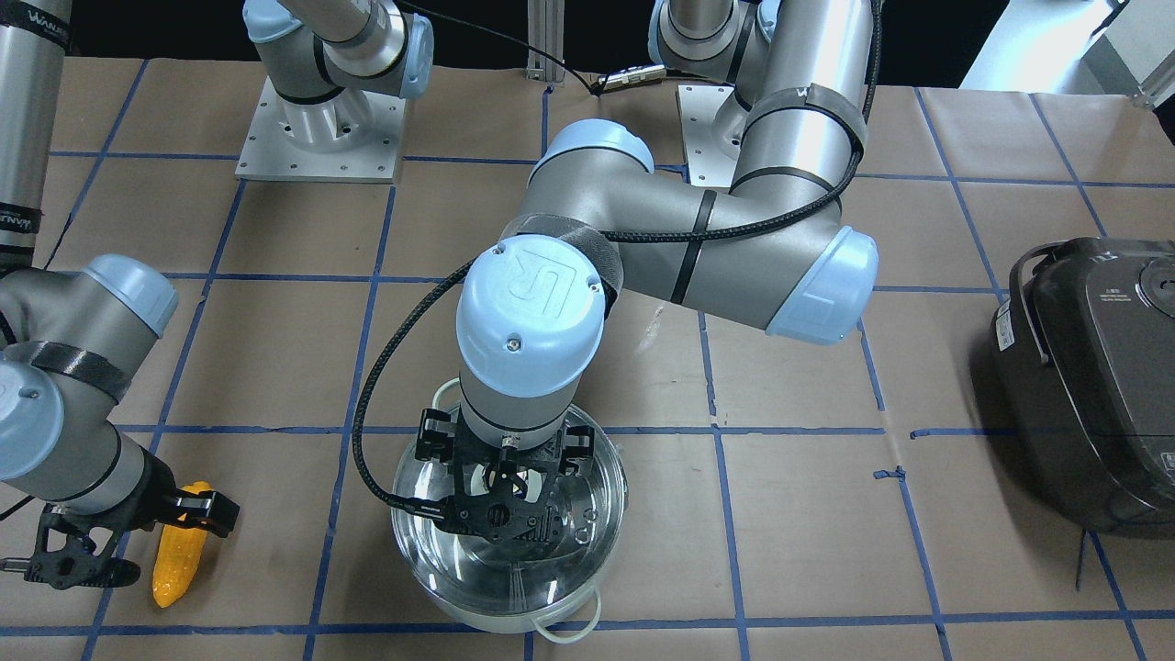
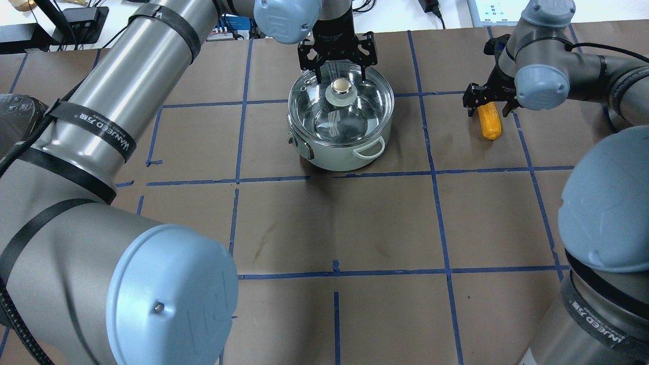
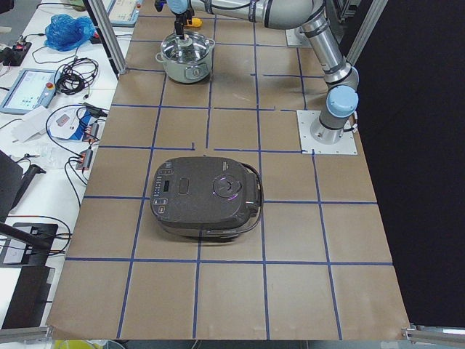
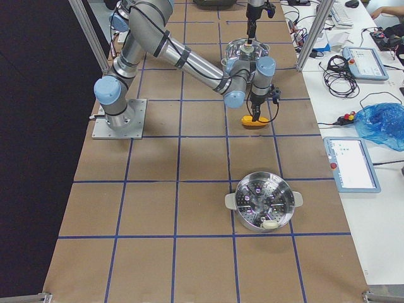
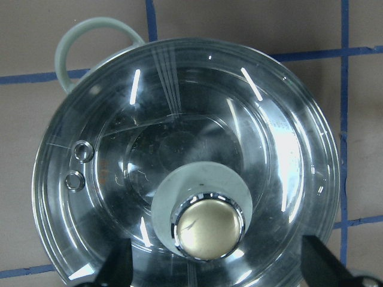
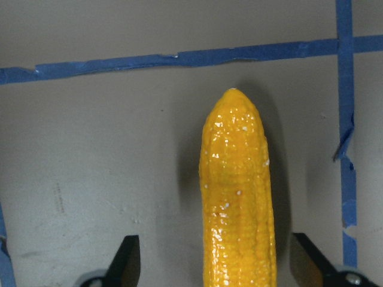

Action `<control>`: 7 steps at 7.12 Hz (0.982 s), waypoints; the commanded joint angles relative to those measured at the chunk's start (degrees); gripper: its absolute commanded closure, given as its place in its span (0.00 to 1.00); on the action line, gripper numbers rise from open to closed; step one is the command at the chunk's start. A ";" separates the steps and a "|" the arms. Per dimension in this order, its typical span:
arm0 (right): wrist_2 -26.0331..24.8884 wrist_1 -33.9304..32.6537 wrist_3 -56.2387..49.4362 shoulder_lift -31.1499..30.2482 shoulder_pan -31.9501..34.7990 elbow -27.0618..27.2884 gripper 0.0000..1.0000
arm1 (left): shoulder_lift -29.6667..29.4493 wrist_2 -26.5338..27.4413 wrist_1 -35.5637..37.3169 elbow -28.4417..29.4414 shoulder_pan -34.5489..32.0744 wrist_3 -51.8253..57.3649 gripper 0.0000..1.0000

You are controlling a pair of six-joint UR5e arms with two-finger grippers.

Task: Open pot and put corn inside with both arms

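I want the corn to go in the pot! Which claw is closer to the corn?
The right claw, open, hangs right over the corn with a finger on each side. The left claw is off over the lid knob on the pot, apart from the corn.

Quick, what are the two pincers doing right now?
Left pincer: open over the lid knob, holding nothing.
Right pincer: open over the corn, holding nothing.

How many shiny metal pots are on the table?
2. The pot with a glass lid stands beneath the left gripper; an open steamer pot sits near the table's right end. More might be hidden.
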 commanded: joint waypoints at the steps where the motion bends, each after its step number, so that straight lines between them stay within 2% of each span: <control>1: -0.06 -0.34 -0.01 0.97 0.04 -0.17 0.20 | -0.41 0.25 0.50 -0.46 -0.06 0.29 0.03; 3: -0.50 -0.42 -0.88 1.24 -0.05 0.18 0.32 | -0.41 0.16 4.17 -3.09 -0.06 -0.14 0.10; 4: -0.67 -0.42 -0.98 1.41 -0.05 0.18 0.40 | -0.50 0.16 5.07 -4.06 -0.24 -0.23 0.21; 5: -0.76 -0.34 -0.89 1.33 -0.05 0.09 0.61 | -0.24 -0.01 5.07 -4.07 -0.33 -0.41 0.47; 6: -0.68 -0.25 -0.89 1.32 -0.05 0.09 0.88 | 0.03 -0.10 4.99 -4.07 -0.33 -0.58 0.81; 7: -0.68 -0.07 -0.89 1.06 -0.05 -0.26 0.95 | 0.20 0.07 5.16 -4.07 -0.33 -0.50 0.91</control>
